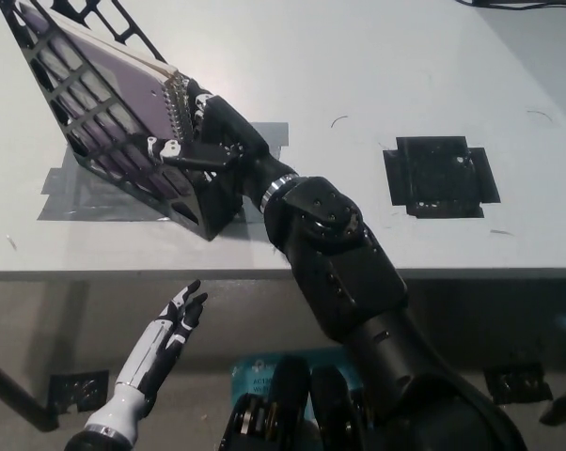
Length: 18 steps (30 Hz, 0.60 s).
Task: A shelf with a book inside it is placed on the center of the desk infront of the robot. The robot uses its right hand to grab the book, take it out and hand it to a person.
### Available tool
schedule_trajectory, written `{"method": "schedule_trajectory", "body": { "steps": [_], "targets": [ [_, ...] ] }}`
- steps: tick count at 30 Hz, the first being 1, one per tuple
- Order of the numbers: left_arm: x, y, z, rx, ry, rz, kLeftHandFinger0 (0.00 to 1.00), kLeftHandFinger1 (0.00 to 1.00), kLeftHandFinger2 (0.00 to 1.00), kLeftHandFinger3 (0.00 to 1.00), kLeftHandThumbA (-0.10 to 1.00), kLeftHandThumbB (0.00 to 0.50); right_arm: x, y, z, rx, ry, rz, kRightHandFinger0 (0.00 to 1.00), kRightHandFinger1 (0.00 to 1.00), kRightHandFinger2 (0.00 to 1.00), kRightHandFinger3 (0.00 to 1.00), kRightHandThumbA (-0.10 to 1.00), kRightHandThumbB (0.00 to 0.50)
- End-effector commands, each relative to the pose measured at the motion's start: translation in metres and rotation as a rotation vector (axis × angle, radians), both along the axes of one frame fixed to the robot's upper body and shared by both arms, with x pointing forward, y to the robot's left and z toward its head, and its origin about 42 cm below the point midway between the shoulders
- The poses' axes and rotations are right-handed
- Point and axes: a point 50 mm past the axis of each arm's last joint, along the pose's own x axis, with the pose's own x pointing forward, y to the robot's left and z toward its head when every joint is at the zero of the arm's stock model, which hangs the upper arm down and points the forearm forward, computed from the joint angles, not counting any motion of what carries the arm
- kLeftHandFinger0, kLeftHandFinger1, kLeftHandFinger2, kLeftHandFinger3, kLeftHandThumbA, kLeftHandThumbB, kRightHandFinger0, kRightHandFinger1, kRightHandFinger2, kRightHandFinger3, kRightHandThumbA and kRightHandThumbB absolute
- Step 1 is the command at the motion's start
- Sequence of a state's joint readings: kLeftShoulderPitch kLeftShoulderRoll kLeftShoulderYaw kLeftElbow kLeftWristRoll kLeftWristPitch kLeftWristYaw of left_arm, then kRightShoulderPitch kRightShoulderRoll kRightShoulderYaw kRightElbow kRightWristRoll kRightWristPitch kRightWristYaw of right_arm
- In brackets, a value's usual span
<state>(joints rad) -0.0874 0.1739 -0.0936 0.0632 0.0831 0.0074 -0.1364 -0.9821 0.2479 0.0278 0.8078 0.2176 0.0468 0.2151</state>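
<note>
Black right hand (pixel 206 141) closes around the spiral edge of the book (pixel 123 89), which sits tilted in the shelf (pixel 86 150), running up-left away from it. White left hand (pixel 165 343) rests open, low, well apart.

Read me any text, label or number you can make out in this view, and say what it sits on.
Nothing can be read.
Teal item on the floor under the desk: carries dark print, too blurred and mostly hidden.
Book in the shelf, where the right hand is: no visible lettering.
</note>
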Motion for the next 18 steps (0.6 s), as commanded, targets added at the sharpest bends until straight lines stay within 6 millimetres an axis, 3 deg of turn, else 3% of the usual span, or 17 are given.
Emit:
{"method": "schedule_trajectory", "body": {
  "steps": [1,2,3,4,5,7,8,10,15,18],
  "targets": [
    [0.008,0.002,0.016,0.033,-0.082,-0.019,1.0,1.0,1.0,1.0,0.96,0.246,0.004,0.024,0.032,0.028,0.019,-0.041,0.0,0.04,0.26,0.19,-0.04,0.252],
    [0.008,0.001,0.016,0.035,-0.083,-0.019,1.0,1.0,1.0,1.0,0.96,0.246,0.005,0.024,0.032,0.025,0.028,-0.052,0.0,0.04,0.26,0.19,-0.04,0.252],
    [0.008,0.001,0.016,0.031,-0.077,-0.014,1.0,1.0,1.0,1.0,0.95,0.269,0.007,0.025,0.027,0.03,0.081,-0.066,0.0,0.12,0.53,0.38,-0.1,0.15],
    [0.008,0.001,0.016,0.029,-0.076,-0.013,1.0,1.0,1.0,1.0,0.95,0.269,0.007,0.026,0.025,0.037,0.102,-0.069,0.0,0.12,0.53,0.38,-0.1,0.15],
    [0.008,0.001,0.015,0.03,-0.079,-0.014,1.0,1.0,1.0,1.0,0.95,0.28,0.009,0.025,0.019,0.061,0.127,-0.067,0.0,0.18,0.63,0.59,-0.1,0.136],
    [0.009,0.001,0.015,0.03,-0.081,-0.016,1.0,1.0,1.0,1.0,0.95,0.28,0.01,0.025,0.017,0.075,0.132,-0.065,0.0,0.2,0.66,0.64,-0.1,0.135],
    [0.009,0.001,0.016,0.036,-0.081,-0.015,1.0,1.0,1.0,1.0,0.96,0.268,0.011,0.025,0.014,0.13,0.187,-0.059,0.0,0.22,0.69,0.74,-0.1,0.146],
    [0.012,0.0,0.019,0.041,-0.083,-0.013,1.0,1.0,1.0,1.0,0.96,0.276,0.012,0.025,0.017,0.181,0.229,-0.049,0.0,0.27,0.76,0.82,-0.1,0.144],
    [0.016,-0.001,0.021,0.044,-0.09,-0.021,1.0,1.0,1.0,1.0,0.97,0.272,0.014,0.024,0.027,0.239,0.249,-0.036,0.0,0.27,0.72,0.83,-0.1,0.157],
    [0.016,0.0,0.019,0.04,-0.095,-0.027,1.0,1.0,1.0,1.0,0.96,0.259,0.014,0.023,0.029,0.278,0.255,-0.027,0.0,0.22,0.69,0.75,-0.1,0.16]
  ]
}}
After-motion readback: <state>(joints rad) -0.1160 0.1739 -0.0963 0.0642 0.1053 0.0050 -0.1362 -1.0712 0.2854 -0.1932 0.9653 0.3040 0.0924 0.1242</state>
